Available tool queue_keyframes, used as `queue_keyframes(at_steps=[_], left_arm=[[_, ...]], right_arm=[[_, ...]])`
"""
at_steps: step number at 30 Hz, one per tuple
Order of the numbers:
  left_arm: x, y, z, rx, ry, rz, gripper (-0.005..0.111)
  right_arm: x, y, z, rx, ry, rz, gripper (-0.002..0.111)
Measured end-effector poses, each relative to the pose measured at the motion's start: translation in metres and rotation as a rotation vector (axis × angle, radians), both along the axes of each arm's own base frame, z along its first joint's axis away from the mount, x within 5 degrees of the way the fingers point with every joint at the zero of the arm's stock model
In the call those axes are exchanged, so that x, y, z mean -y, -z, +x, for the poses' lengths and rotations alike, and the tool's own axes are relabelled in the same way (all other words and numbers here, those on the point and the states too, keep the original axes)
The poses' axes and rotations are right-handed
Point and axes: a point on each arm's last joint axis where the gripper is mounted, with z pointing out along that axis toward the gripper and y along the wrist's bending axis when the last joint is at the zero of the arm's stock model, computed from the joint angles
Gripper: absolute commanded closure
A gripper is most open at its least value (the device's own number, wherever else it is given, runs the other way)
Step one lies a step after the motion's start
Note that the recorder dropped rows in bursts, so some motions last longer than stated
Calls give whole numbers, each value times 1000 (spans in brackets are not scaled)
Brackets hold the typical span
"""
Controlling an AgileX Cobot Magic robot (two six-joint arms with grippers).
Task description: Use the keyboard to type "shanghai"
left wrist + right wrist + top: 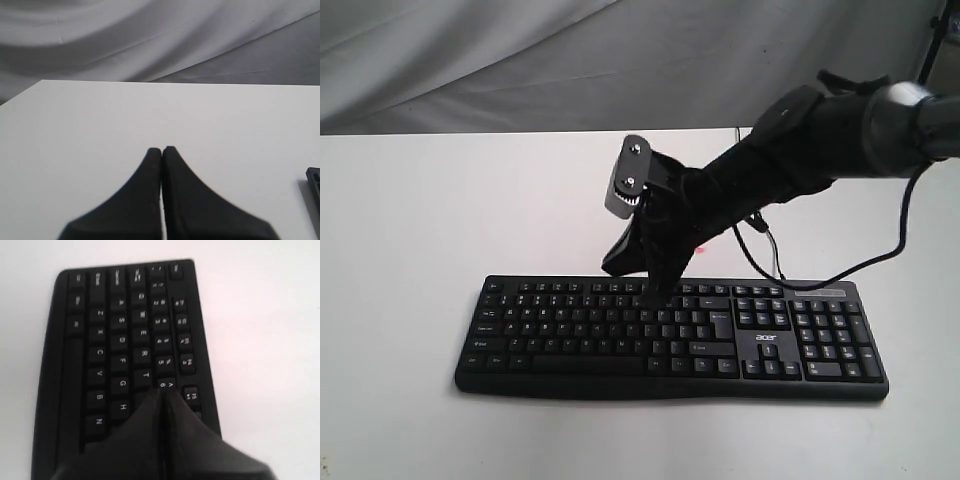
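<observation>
Grey cloth (520,60) behind a white desk (400,230). Keyboard (570,345) lies flat on the desk, number pad on the exterior view's right. Right hand (655,290) is clenched and empty, tips down over the number row near 6; contact unclear. Left hand (161,150) is clenched and empty, above the desk, apart from the keyboard's corner.

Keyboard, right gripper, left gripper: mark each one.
keyboard (670,348), exterior view, on the keys near its middle.
right gripper (163,391), right wrist view, where the shut fingers' tips meet.
left gripper (161,148), left wrist view, where the shut fingers' tips meet.
</observation>
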Motion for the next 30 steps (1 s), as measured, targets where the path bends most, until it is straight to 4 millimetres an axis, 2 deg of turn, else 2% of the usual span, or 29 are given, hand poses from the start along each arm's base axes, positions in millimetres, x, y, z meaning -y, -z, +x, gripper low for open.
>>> queue_keyframes(at_steps=[1, 5, 9, 13, 18, 25, 30], left_arm=[[0, 0, 0, 0, 0, 0, 106], [0, 0, 0, 0, 0, 0, 106], [0, 0, 0, 0, 0, 0, 106], [0, 0, 0, 0, 0, 0, 106], [0, 0, 0, 0, 0, 0, 106], [0, 0, 0, 0, 0, 0, 106], [0, 0, 0, 0, 0, 0, 106]], right_arm=[[0, -11, -1, 22, 5, 12, 108], [6, -79, -17, 153, 44, 85, 108], [17, -155, -49, 288, 90, 179, 108], [27, -204, -82, 389, 113, 250, 108], [42, -251, -121, 493, 154, 336, 108], [62, -297, -171, 625, 218, 449, 108], [78, -323, -207, 749, 263, 509, 108]])
